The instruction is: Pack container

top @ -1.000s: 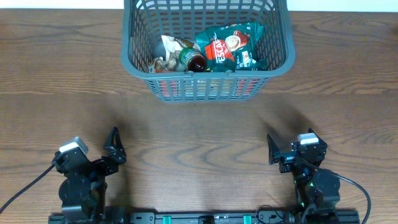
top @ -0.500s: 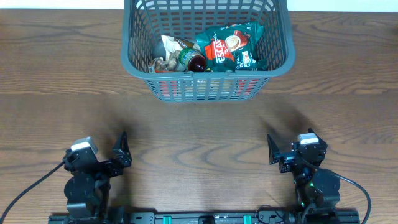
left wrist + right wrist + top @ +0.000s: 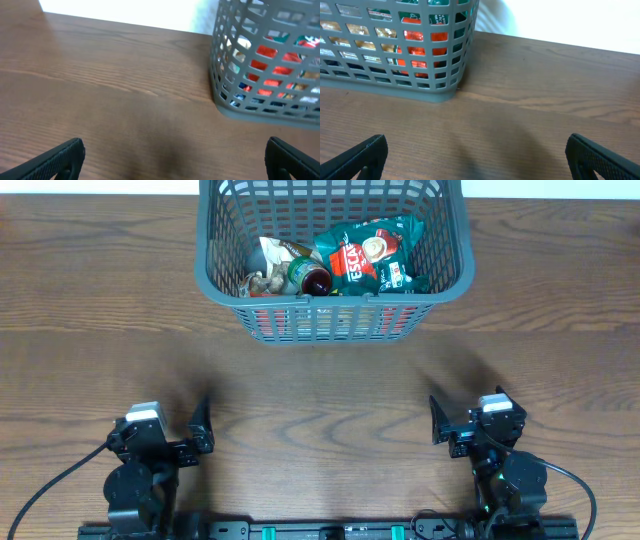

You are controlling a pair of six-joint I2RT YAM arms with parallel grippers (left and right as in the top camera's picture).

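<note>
Grey lattice container [image 3: 228, 283] upright, table's far edge, holding packets.

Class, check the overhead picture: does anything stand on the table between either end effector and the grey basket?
Nothing visible does. Only wooden table lies between the left end effector, the right end effector and the near wall of the basket. Both end effectors are open and hold nothing.

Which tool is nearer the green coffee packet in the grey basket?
Right. The right tool sits on the near side, slightly right of the green coffee packet; the left tool is farther off, well to its left.
</note>
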